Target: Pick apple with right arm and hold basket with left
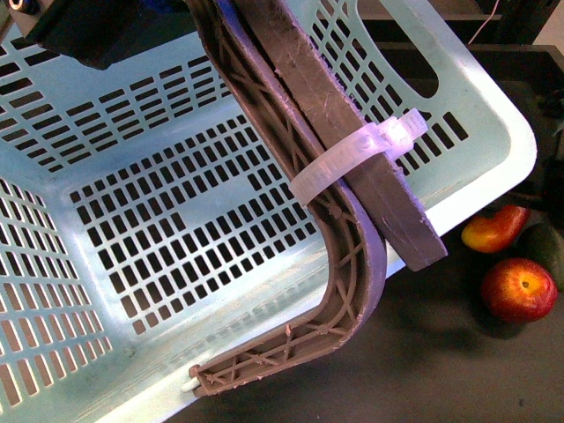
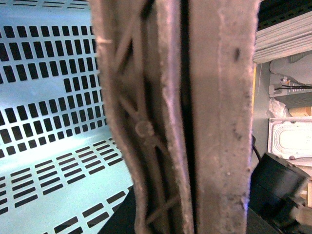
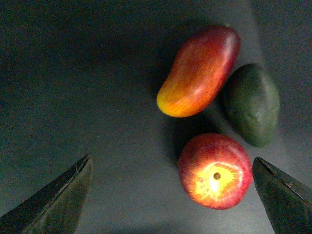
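Note:
The light aqua basket (image 1: 176, 220) fills most of the front view, tilted, its brown ribbed handle (image 1: 352, 264) bound with a white zip tie (image 1: 352, 154). My left gripper is shut on the basket; in the left wrist view the handle (image 2: 195, 117) fills the picture and hides the fingers. The red apple (image 1: 519, 289) lies on the dark table to the right of the basket. In the right wrist view my right gripper (image 3: 171, 158) is open above the apple (image 3: 214, 170), which sits between the fingers, nearer one than the other, stem dimple up.
An elongated red-and-yellow fruit (image 3: 200, 70) (image 1: 495, 229) and a dark green fruit (image 3: 252, 104) (image 1: 545, 251) lie close beside the apple. The dark tabletop (image 1: 441, 370) shows bare in front of the basket. A dark part of my left arm (image 1: 84, 35) hangs over the basket's far left.

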### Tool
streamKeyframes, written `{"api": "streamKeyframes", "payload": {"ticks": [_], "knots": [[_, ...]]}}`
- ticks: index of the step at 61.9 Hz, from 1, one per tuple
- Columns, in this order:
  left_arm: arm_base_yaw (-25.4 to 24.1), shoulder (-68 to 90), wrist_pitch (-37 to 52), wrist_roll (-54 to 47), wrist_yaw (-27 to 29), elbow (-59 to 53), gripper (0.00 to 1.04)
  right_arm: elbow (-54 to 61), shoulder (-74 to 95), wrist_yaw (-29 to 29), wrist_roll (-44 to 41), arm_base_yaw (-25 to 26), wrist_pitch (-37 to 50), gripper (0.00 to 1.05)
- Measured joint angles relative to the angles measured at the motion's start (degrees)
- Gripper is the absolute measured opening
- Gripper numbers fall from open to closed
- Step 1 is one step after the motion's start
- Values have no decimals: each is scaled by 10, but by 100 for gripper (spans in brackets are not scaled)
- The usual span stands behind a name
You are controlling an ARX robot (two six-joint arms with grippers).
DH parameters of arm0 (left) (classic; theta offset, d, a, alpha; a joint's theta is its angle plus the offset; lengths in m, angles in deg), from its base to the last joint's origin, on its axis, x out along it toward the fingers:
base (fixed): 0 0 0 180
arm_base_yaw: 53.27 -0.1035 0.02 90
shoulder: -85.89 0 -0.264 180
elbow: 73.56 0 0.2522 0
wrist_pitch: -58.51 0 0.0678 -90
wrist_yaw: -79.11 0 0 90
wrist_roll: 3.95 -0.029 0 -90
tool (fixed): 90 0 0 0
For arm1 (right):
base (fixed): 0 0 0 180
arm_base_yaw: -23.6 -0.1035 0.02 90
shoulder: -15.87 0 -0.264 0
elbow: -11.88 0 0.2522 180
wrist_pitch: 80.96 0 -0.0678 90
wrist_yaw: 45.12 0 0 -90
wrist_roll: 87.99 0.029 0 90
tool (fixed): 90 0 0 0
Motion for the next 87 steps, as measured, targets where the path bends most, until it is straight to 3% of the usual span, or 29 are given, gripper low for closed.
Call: {"api": "streamKeyframes", "payload": {"ticks": [43, 57, 87], "knots": [[0, 0, 0, 0, 0, 0, 16, -58, 124, -8, 71, 54, -38, 96], [0, 0, 0, 0, 0, 0, 16, -71, 162, 15, 104, 83, -43, 96], [0, 0, 0, 0, 0, 0, 16, -87, 199, 45, 104, 85, -40, 96]]}}
